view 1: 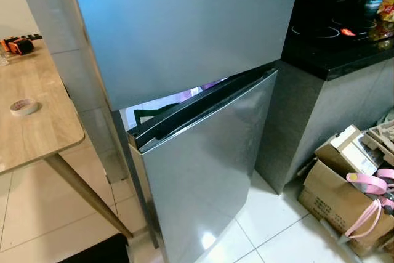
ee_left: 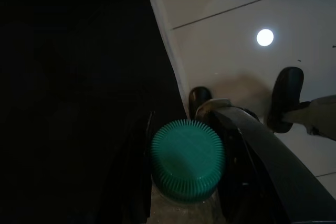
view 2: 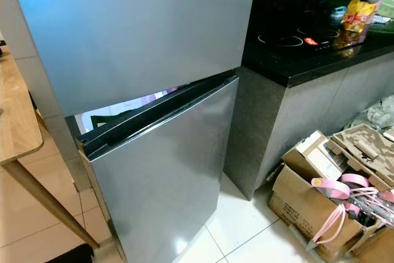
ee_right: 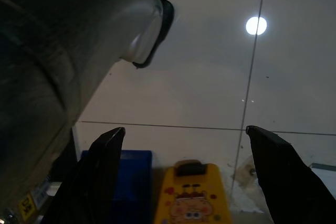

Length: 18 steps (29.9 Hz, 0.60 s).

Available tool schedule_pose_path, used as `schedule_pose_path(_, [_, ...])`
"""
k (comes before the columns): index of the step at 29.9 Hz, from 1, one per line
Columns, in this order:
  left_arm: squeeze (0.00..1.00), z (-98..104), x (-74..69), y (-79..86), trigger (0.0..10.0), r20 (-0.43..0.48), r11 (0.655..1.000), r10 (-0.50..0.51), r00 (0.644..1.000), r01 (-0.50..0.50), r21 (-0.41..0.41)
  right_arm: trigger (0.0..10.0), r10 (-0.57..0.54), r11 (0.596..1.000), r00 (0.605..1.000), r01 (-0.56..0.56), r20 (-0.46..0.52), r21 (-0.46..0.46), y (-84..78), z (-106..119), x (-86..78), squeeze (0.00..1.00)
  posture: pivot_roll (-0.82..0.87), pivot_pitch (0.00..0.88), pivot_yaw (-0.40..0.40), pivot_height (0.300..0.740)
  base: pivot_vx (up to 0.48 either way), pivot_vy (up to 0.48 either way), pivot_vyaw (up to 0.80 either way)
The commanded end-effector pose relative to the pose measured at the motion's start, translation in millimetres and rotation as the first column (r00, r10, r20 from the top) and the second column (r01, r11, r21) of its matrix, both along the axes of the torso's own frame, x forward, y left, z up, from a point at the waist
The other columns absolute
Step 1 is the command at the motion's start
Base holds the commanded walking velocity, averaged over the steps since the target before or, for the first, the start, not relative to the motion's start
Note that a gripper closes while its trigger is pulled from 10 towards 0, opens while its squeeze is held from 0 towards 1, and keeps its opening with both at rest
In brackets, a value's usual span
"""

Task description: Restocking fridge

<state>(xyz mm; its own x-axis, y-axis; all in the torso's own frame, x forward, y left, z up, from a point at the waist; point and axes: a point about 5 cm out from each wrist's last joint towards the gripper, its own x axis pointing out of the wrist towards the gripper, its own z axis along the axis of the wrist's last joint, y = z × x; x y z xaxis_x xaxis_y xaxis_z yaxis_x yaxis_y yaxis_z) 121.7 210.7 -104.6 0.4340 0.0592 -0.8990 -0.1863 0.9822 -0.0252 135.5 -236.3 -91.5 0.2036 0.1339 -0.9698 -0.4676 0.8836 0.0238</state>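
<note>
The fridge (view 1: 184, 90) stands straight ahead, a tall grey two-door unit; its upper door is closed and its lower door (view 1: 203, 170) is swung slightly ajar, leaving a gap along the top edge through which some white and purple packaging shows. Just beside the fridge on the robot's right is a dark stone counter (view 2: 308, 60) with a black hob set in its top and a yellow snack bag (view 2: 359, 13) near the back. On the floor beside that counter, to the right of the fridge, sit cardboard boxes (view 2: 308, 201) with pink straps draped over them. To the left of the fridge is a wooden table (view 1: 37, 115) carrying a roll of tape (view 1: 24, 107). The left gripper (ee_left: 184, 166) hangs low over the tiled floor, its jaws closed around a green ribbed bottle cap (ee_left: 187, 157). The right gripper (ee_right: 186, 171) also points down at the floor, jaws spread wide apart with nothing between them; below it lie a yellow cartoon-printed pack (ee_right: 191, 195) and a blue item (ee_right: 134, 182) just beside it.
</note>
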Motion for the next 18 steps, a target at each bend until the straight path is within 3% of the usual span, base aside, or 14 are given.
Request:
schedule_pose_path(1, [0.00,-2.4,-3.2,-7.8,10.0,-0.009,1.000,0.014,1.000,-0.014,-0.024,10.0,-0.005,1.000,1.000,0.005,0.004,0.008,1.0,0.3,1.3,0.00,-0.10,0.000,0.013,0.740,0.000,0.000,0.00])
schedule_pose_path(5, [0.00,-2.4,-3.6,-7.2,10.0,-0.002,0.998,0.055,0.998,-0.055,-0.019,10.0,-0.005,1.000,1.000,0.005,0.003,0.010,0.8,0.3,1.1,0.00,-0.10,0.000,0.011,0.740,0.000,0.000,0.00])
schedule_pose_path(8, [0.00,-1.8,-3.5,-6.0,10.0,0.038,0.982,0.186,0.982,-0.184,-0.041,10.0,-0.005,1.000,1.000,0.005,0.005,0.015,1.1,0.4,1.2,0.00,-0.10,0.000,0.010,0.740,0.000,0.000,0.00])
schedule_pose_path(13, [0.00,-0.2,-2.4,-4.6,10.0,0.102,0.922,0.383,0.918,-0.374,-0.098,10.0,-0.005,1.000,1.000,0.005,0.007,0.018,1.1,0.6,1.5,0.00,-0.09,0.000,0.012,0.740,0.000,0.000,0.00])
schedule_pose_path(14, [0.00,0.3,-1.8,-4.7,10.0,0.118,0.899,0.433,0.894,-0.420,-0.123,10.0,-0.005,1.000,1.000,0.005,0.007,0.018,0.8,0.7,1.6,0.00,-0.09,0.000,0.010,0.740,0.000,0.000,0.00])
schedule_pose_path(15, [0.00,1.4,-0.6,-4.8,10.0,0.144,0.852,0.517,0.844,-0.493,-0.175,10.0,-0.006,1.000,1.000,0.006,0.007,0.019,0.7,0.7,1.7,0.00,-0.09,0.000,0.010,0.740,0.000,0.000,0.00])
schedule_pose_path(16, [0.00,1.4,-0.6,-4.8,10.0,0.144,0.852,0.517,0.844,-0.493,-0.175,10.0,-0.006,1.000,1.000,0.006,0.007,0.019,0.7,0.7,1.7,0.00,-0.09,0.000,0.010,0.740,0.000,0.000,0.00])
schedule_pose_path(17, [0.00,2.1,0.0,-4.7,10.0,0.159,0.815,0.573,0.804,-0.540,-0.211,10.0,-0.007,1.000,1.000,0.007,0.008,0.019,0.6,0.8,1.7,0.00,-0.09,0.000,0.010,0.740,0.000,0.000,0.00])
schedule_pose_path(18, [0.00,2.1,0.0,-4.7,10.0,0.159,0.815,0.573,0.804,-0.540,-0.211,10.0,-0.007,1.000,1.000,0.007,0.008,0.019,0.6,0.8,1.7,0.00,-0.09,0.000,0.010,0.740,0.000,0.000,0.00])
